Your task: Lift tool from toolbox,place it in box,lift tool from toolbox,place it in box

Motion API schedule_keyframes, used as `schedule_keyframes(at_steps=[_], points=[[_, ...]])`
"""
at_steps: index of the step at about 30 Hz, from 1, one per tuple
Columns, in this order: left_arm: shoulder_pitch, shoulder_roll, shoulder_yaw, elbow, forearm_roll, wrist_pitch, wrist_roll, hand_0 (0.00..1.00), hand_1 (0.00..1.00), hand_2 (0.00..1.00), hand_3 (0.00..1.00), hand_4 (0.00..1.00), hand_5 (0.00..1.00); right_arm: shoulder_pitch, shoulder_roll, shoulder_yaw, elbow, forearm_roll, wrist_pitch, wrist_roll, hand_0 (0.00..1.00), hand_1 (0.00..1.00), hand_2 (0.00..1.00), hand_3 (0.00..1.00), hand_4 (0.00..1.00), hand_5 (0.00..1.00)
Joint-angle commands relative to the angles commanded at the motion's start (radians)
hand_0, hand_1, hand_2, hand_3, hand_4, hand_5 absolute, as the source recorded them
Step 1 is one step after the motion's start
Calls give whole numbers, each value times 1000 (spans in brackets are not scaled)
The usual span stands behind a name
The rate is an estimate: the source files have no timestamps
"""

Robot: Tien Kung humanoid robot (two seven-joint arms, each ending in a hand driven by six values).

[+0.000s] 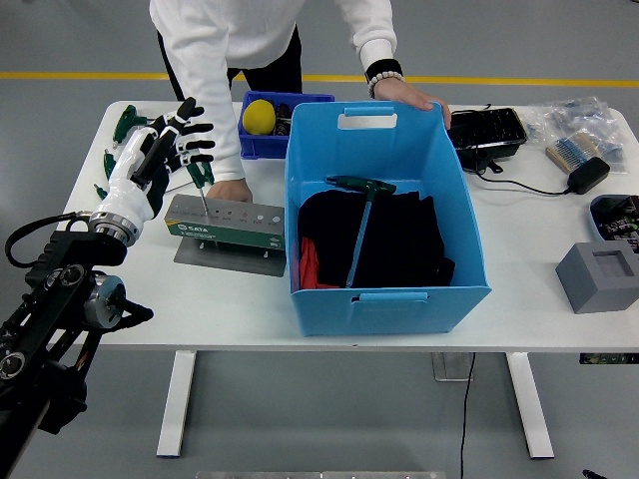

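The white worktop (519, 269) is the biggest thing here, and a person in a white top (240, 40) stands at its far side. A big blue box (384, 294) sits in the middle of the worktop with black cloth (399, 239) inside it. One green T-handle tool (357, 190) lies in the box on top of the cloth, with its thin metal rod pointing toward the near wall. The person's one hand (409, 95) rests on the far rim of the box, and the person's other hand (232, 190) rests on the worktop behind the toolbox. The robot's left hand (160, 155) is up over the left part of the worktop, just left of the toolbox, and its fingers (195, 130) are spread wide and hold nothing. The grey-green toolbox (228, 225) lies just left of the box, with one green tool (199, 172) standing up in it. More green T-handle tools (125, 125) lie at the far left. A small blue bin (268, 125) with a yellow ball (259, 117) sits behind the toolbox. A grey block (597, 274) sits on the right.
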Motion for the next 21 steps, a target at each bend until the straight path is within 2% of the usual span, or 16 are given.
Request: schedule_keyframes(at_steps=[2,3,5,8,11,14,15,20,21], points=[[28,-22,-47,29,-49,83,26,375,507,595,690,931,826,1,2,2,0,-4,-1,-1,650,636,698,573,831,689],[38,-26,-63,38,-83,122,31,334,486,586,684,892,927,2,2,1,0,0,-1,0,650,638,698,572,831,690],[57,-30,-81,52,-146,153,39,334,486,586,684,892,927,2,1,-3,0,10,-2,1,650,638,698,572,831,690],[69,-31,-89,66,-192,150,47,334,486,586,684,892,927,2,2,-2,0,7,-2,1,650,638,698,572,831,690],[76,-35,-85,79,-233,130,51,330,485,588,696,888,938,3,2,-3,0,6,-1,1,650,638,698,573,831,690],[78,-40,-78,87,-240,116,41,330,485,588,696,888,938,4,2,-3,0,4,-1,1,650,638,698,573,831,690],[78,-40,-76,89,-236,113,33,380,526,619,711,886,926,4,2,-3,0,5,-1,1,649,639,698,572,830,690],[59,-40,-74,109,-44,109,-38,380,526,619,711,886,926,6,1,-8,-1,13,-1,3,649,639,698,572,830,690],[52,-40,-73,118,-5,104,-45,593,702,728,763,998,773,7,0,-8,-1,14,-1,3,650,638,698,572,831,691]])
